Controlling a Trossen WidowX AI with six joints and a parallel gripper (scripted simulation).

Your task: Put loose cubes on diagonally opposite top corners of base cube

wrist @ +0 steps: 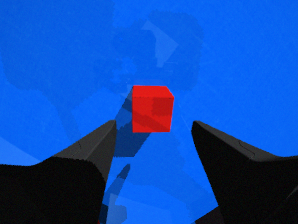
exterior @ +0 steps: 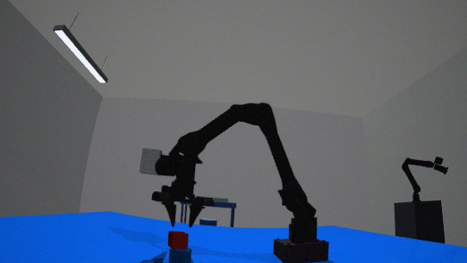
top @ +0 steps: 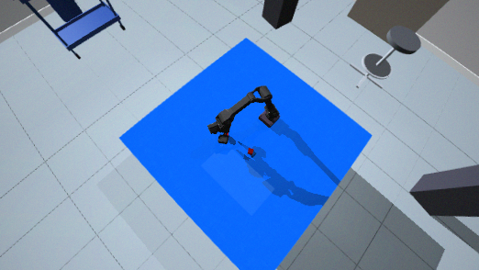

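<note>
One red cube [top: 250, 151] [exterior: 178, 240] sits on top of the blue base cube [exterior: 180, 256], looking level and shifted slightly left in the exterior view. The other red cube [wrist: 152, 112] rests on the blue mat; in the top view only a sliver of it [top: 227, 134] shows beside the hand. My gripper [exterior: 182, 225] [wrist: 155, 126] is open and points down above this loose cube. In the wrist view the cube lies between and slightly ahead of the fingertips, with space on both sides. In the exterior view the loose cube is hidden.
The blue mat [top: 183, 138] carries the arm's base [top: 269, 118] [exterior: 301, 250]. The capped base cube stands a short way from the loose cube. Shadows of the arm cross the mat. A cart, a stool and dark pedestals stand off the mat.
</note>
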